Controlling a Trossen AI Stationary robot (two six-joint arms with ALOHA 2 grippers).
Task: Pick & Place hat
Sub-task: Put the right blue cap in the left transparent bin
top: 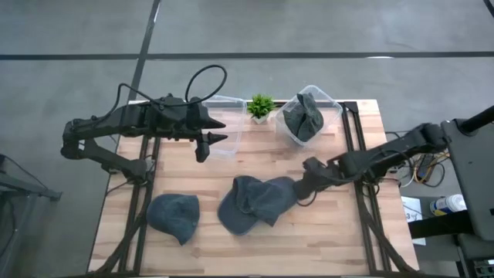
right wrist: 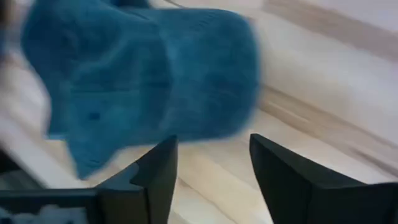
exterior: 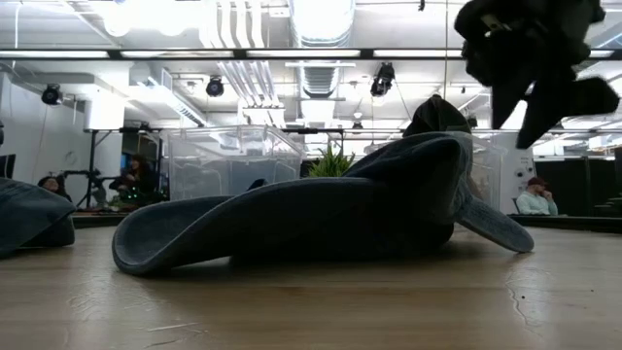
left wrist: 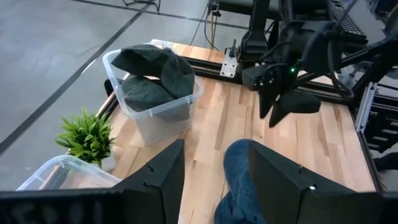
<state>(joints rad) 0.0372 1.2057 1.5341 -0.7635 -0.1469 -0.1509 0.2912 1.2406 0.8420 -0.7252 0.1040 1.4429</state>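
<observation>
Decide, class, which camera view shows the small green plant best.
The left wrist view: the plant shows large, leaves distinct, beside the hat-filled bin. The high view shows it small between the two bins; the low view shows only leaves behind the hats; the right wrist view misses it.

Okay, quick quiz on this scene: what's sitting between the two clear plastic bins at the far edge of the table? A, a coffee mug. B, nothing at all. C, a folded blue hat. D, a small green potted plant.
D: in the high view a small green potted plant stands between the empty clear bin and the bin holding a dark hat.
</observation>
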